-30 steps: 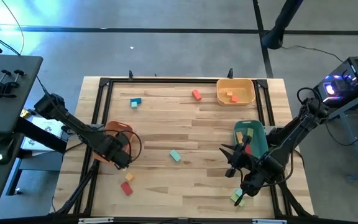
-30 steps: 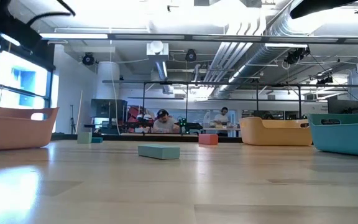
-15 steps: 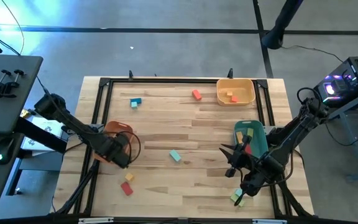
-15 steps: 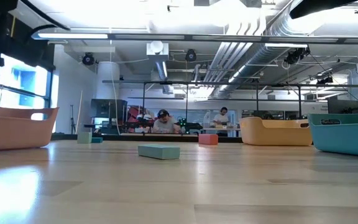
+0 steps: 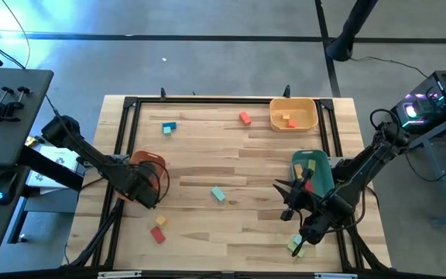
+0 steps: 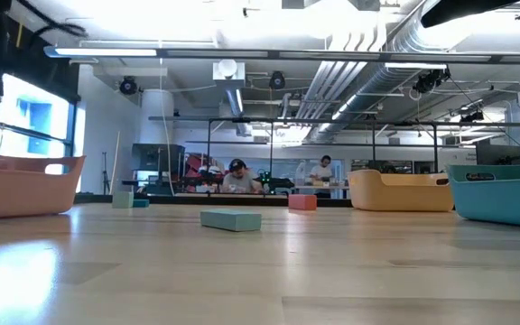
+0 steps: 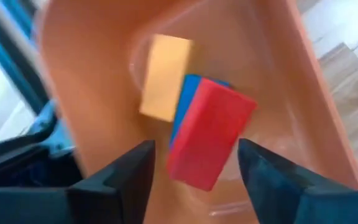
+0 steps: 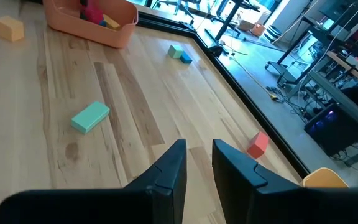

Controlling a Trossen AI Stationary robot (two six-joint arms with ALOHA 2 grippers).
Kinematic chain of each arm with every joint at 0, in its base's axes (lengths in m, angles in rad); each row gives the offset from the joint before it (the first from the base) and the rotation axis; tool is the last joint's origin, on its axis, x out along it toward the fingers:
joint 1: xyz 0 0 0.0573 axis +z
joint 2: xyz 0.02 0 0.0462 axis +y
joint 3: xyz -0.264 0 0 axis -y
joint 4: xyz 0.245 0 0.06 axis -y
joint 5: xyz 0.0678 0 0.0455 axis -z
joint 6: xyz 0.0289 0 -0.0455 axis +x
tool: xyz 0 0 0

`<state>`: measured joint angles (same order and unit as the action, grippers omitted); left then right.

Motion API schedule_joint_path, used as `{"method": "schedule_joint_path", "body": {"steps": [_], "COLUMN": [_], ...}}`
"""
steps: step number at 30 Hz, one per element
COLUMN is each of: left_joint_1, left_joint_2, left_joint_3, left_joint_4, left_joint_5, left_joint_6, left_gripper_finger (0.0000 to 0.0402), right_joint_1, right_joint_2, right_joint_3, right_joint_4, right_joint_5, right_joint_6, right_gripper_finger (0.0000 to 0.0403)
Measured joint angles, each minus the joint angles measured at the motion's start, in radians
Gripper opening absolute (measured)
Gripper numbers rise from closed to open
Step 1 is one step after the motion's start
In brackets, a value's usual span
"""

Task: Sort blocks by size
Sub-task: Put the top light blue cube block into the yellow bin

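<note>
Over orange bin (image 5: pixel 147 164) | L gripper (image 7: pixel 194 163) wide, empty | red block (image 7: pixel 211 142) on blue (image 7: pixel 186 99), yellow (image 7: pixel 164 77) beside

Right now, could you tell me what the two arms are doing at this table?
They are sorting blocks into bins. The left gripper is over the orange bin with its fingers apart; a red block lies in the bin on a blue block beside a yellow block. The right gripper waits near the teal bin, holding nothing. A teal block and others are on the table.
</note>
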<state>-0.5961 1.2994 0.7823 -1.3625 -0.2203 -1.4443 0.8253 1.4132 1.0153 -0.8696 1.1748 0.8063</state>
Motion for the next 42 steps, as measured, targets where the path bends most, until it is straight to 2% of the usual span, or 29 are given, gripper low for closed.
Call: {"method": "schedule_joint_path", "body": {"steps": [5,10,14,19,22,24,27,32,34,36,39,42], "left_joint_1": [-0.002,-0.003,-0.003,-0.002,0.000,0.010,0.038,0.106,0.128,0.153,0.197,0.248], "left_joint_2": [-0.074,-0.141,-0.154,-0.119,-0.081,-0.045,0.012,0.145,0.206,0.267,0.358,0.427], "left_joint_3": [0.067,0.114,0.114,0.114,0.114,0.114,0.114,0.114,0.114,0.114,0.114,0.113], "left_joint_4": [-0.064,0.012,0.208,0.500,0.686,0.811,0.992,1.265,1.354,1.454,1.612,1.727], "left_joint_5": [-0.035,-0.239,-0.476,-0.736,-0.847,-0.882,-0.835,-0.536,-0.490,-0.490,-0.467,-0.304], "left_joint_6": [0.000,0.027,0.161,0.439,0.629,0.741,0.876,1.030,1.055,1.063,1.090,1.132], "left_gripper_finger": [0.0238,0.0235,0.0234,0.0233,0.0233,0.0233,0.0233,0.0233,0.0233,0.0233,0.0233,0.0232], "right_joint_1": [-0.001,-0.003,-0.027,-0.091,-0.134,-0.162,-0.201,-0.267,-0.289,-0.311,-0.340,-0.367], "right_joint_2": [0.000,0.000,0.000,0.000,0.000,0.000,0.000,0.000,0.000,0.000,0.000,0.000], "right_joint_3": [0.000,0.000,0.000,-0.001,-0.036,-0.069,-0.132,-0.257,-0.306,-0.349,-0.386,-0.411], "right_joint_4": [0.000,0.003,0.003,0.022,0.111,0.190,0.365,0.777,0.946,1.087,1.209,1.276], "right_joint_5": [0.000,0.000,0.000,-0.001,-0.025,-0.073,-0.153,-0.363,-0.459,-0.538,-0.612,-0.635], "right_joint_6": [0.001,0.003,0.004,0.003,-0.030,-0.081,-0.188,-0.437,-0.532,-0.594,-0.635,-0.658], "right_gripper_finger": [0.0071,0.0071,0.0071,0.0071,0.0071,0.0071,0.0071,0.0071,0.0071,0.0071,0.0071,0.0071]}}
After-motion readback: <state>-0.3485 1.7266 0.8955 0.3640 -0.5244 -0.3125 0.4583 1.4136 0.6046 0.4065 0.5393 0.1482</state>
